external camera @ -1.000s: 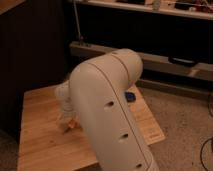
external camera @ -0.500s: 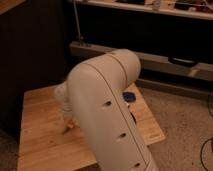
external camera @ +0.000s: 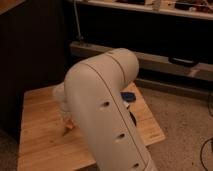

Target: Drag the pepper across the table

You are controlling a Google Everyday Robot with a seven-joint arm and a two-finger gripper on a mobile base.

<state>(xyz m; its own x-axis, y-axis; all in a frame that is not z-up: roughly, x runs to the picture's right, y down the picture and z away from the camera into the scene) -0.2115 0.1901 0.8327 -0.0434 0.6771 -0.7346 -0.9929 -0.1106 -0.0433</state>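
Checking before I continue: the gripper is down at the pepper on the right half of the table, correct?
Not quite. The camera view shows the gripper down at the pepper on the left half of the table, not the right; the arm hides the rest.

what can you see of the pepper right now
Only a small sliver of the pepper shows: an orange bit low on the light-wood table, left of centre, just past the big white arm that hides the rest. It seems to lie on the tabletop. The gripper has closed on it, pale and mostly hidden, and most likely has hold of it.
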